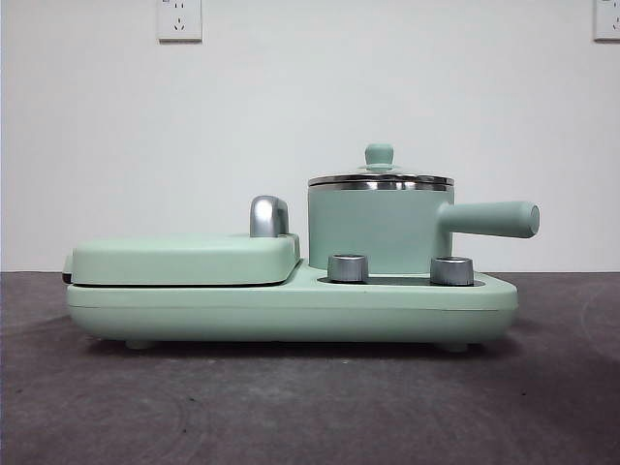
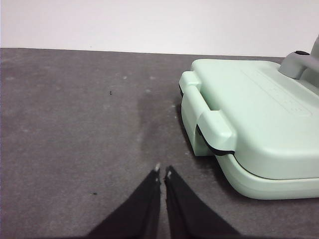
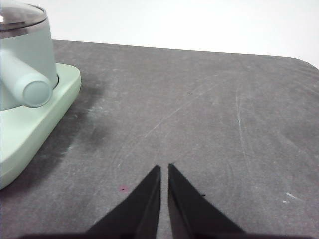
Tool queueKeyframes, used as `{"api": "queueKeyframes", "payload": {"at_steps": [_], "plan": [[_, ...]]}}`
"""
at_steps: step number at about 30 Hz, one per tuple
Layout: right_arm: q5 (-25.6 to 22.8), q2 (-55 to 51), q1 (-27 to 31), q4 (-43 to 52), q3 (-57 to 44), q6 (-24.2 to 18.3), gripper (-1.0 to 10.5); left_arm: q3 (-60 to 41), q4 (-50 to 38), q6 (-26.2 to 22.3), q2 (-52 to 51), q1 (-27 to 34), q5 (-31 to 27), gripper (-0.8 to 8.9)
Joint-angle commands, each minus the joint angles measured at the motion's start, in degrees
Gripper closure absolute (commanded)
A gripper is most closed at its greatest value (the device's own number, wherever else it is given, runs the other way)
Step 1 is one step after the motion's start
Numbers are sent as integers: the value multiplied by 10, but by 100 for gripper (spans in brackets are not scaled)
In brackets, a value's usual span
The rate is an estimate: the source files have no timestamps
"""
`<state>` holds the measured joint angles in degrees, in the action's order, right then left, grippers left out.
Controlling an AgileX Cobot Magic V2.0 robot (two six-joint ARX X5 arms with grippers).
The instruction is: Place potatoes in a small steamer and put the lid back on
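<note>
The small steamer (image 1: 380,231) stands on the right half of a mint-green cooker base (image 1: 291,305), its straight side handle (image 1: 489,219) pointing right. The glass lid (image 1: 380,176) with its mint-green knob (image 1: 379,155) sits on the pot. The steamer also shows in the right wrist view (image 3: 25,55) with the lid (image 3: 17,15) on it. No potato is in view. My left gripper (image 2: 163,172) is shut and empty over the grey mat beside the griddle end. My right gripper (image 3: 164,168) is shut and empty over the mat, apart from the pot handle (image 3: 27,84).
A flat mint-green griddle cover (image 1: 184,257) with a chrome handle (image 1: 268,215) fills the left half of the base; it shows in the left wrist view (image 2: 259,119). Two chrome dials (image 1: 349,267) stand at the front. A white wall with sockets (image 1: 179,19) lies behind.
</note>
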<state>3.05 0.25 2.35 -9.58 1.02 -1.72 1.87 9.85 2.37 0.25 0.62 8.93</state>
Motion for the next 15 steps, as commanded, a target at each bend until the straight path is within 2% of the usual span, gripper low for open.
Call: {"api": "queueKeyframes", "payload": {"at_steps": [1, 9, 15], "plan": [[-1, 0, 0, 6, -4, -4, 925, -11, 4, -6, -1, -1, -1, 794], [-1, 0, 0, 6, -4, -4, 925, -11, 4, -6, -1, 0, -3, 794], [-1, 0, 0, 6, -4, -4, 925, -11, 5, -6, -1, 0, -28, 794]]}}
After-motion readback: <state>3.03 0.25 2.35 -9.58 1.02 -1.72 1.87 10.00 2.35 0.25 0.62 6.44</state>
